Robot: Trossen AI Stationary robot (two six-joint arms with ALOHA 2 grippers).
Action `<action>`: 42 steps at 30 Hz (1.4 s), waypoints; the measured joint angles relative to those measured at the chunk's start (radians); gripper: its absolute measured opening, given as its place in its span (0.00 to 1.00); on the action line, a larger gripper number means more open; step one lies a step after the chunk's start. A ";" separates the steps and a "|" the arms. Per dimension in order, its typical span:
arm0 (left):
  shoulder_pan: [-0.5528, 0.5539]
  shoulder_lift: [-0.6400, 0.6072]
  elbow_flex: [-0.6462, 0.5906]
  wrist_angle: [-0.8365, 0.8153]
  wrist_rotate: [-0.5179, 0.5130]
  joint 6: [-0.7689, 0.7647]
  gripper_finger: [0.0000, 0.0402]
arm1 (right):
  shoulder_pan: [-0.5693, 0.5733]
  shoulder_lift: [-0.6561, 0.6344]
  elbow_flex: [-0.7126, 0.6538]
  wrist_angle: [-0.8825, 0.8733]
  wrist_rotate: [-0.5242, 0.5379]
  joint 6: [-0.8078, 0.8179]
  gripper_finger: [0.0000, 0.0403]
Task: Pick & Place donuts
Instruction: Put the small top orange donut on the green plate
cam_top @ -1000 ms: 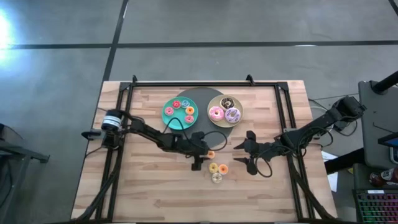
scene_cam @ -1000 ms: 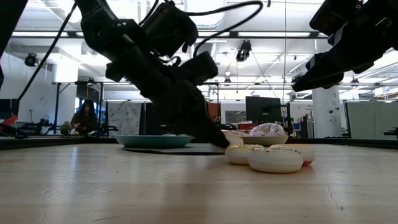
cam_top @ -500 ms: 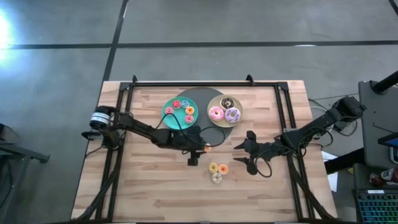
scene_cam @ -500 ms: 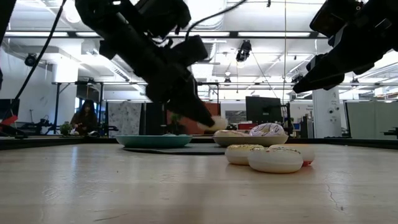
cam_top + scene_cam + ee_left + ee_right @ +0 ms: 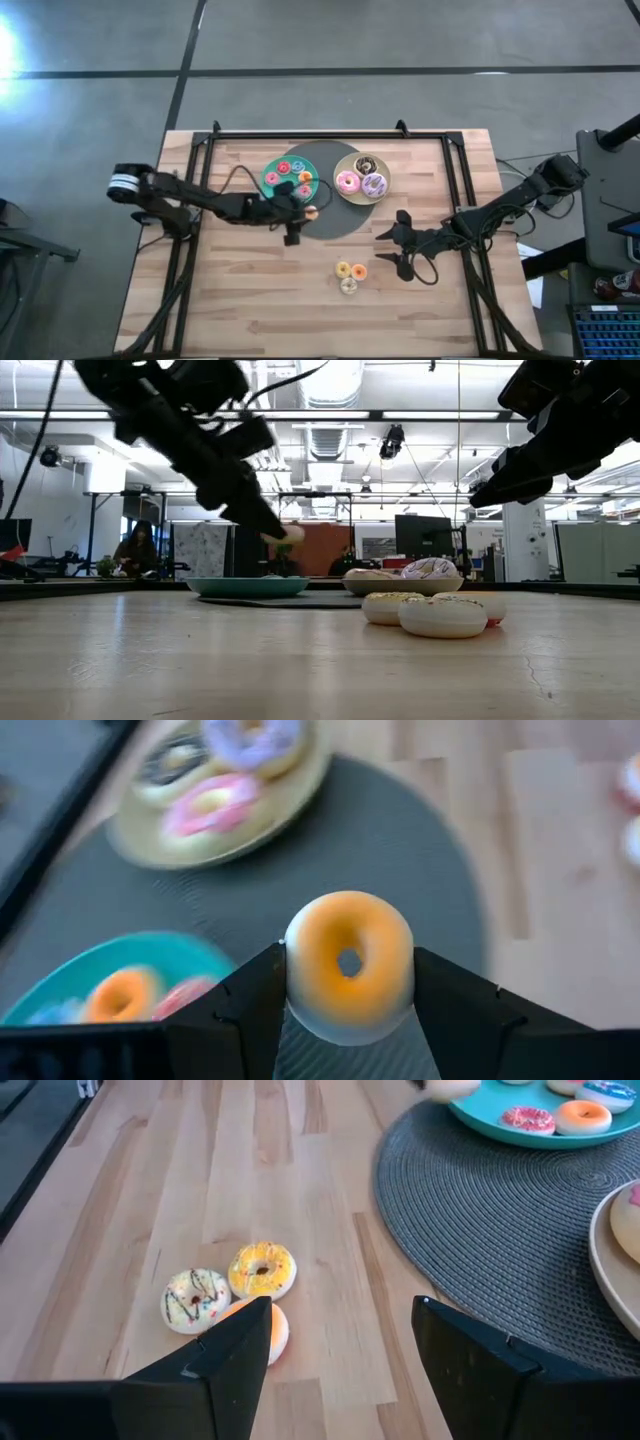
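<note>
Inside teal plate [image 5: 277, 187]: tiny donuts [image 5: 303, 178].

A light butcher-block table [image 5: 250, 300] carries a round dark woven placemat [image 5: 335, 215] near its far edge. On the mat sit a teal plate [image 5: 272, 168] and, just beside it, a beige plate [image 5: 386, 186]. A black frame [image 5: 300, 134] borders the tabletop. Beyond the table, in the low view, a person [image 5: 133, 550] sits at a distant bench under ceiling strip lights [image 5: 400, 415].
</note>
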 joint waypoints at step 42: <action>0.359 -0.021 -0.221 0.280 0.046 -0.103 0.45 | 0.000 0.000 -0.002 0.052 0.024 -0.045 0.56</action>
